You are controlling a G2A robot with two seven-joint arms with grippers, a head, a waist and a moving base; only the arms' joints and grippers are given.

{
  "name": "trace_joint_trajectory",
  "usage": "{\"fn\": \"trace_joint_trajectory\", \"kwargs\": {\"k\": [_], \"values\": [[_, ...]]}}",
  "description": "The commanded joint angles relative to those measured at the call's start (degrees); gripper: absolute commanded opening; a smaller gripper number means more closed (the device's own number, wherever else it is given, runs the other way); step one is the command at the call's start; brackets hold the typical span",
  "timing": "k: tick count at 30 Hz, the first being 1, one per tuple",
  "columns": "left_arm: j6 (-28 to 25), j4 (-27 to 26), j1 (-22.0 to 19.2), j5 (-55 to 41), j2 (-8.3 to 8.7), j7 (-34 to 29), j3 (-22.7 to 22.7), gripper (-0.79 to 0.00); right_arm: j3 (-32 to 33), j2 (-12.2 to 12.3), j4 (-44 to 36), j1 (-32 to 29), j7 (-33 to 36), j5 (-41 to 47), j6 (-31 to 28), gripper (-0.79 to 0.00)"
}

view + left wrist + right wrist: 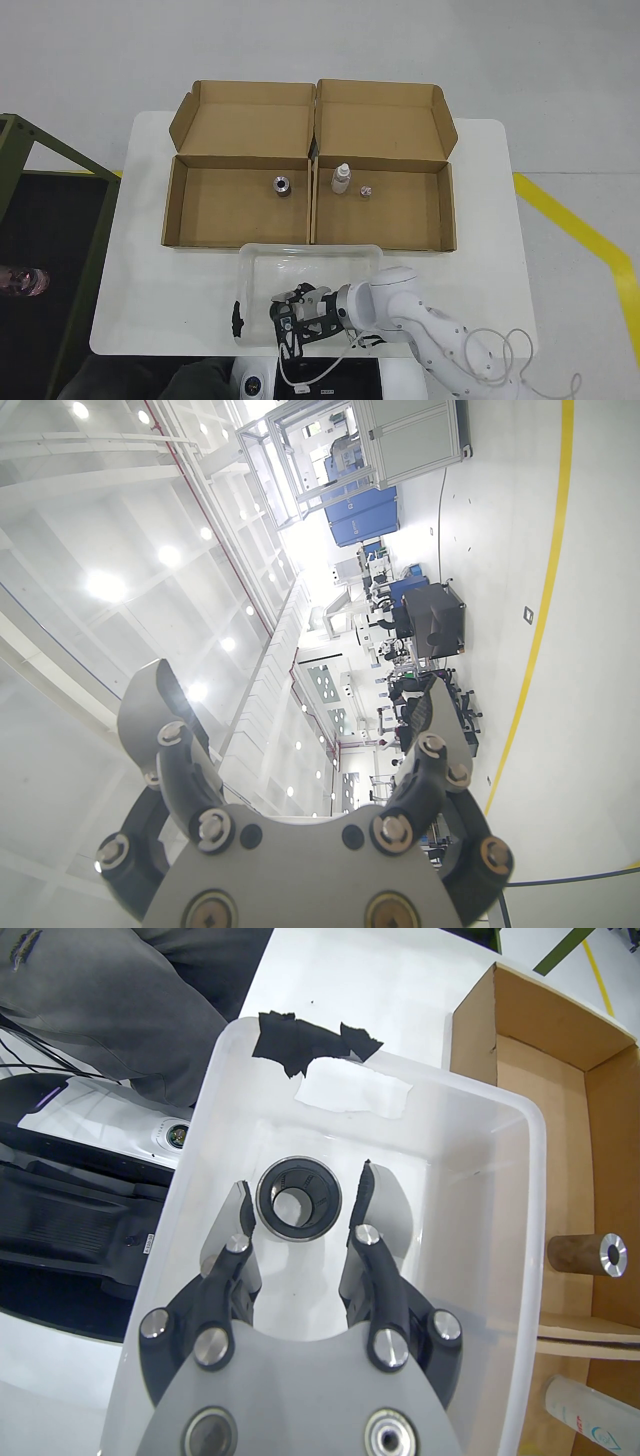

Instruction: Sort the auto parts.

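On the table [150, 280], the left box [220, 215] holds a cylinder [281, 185]; the right box [410, 215] beside it holds a bottle [342, 178] and a small part [366, 190]. Before them, a bin [310, 247] holds a bearing [320, 1195]

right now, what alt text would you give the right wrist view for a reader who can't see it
The open right gripper straddles a black ring-shaped bearing standing on end in a white plastic bin, one finger on each side. Beside the bin, cardboard boxes hold a metal cylinder and a white bottle.
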Motion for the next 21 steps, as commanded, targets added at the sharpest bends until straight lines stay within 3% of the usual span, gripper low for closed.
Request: {"fn": "trace_joint_trajectory", "kwargs": {"k": [1, 21], "values": [[0.0, 0.0, 0.0, 0.0, 0.00, 0.0, 0.0, 0.000, -0.1, 0.1, 0.3, 0.1, 0.0, 0.0, 0.1, -0.348], [0.0, 0.0, 0.0, 0.0, 0.00, 0.0, 0.0, 0.000, -4.6, -0.9, 7.1, 4.5, -1.7, 0.4, 2.5, -0.332]]}}
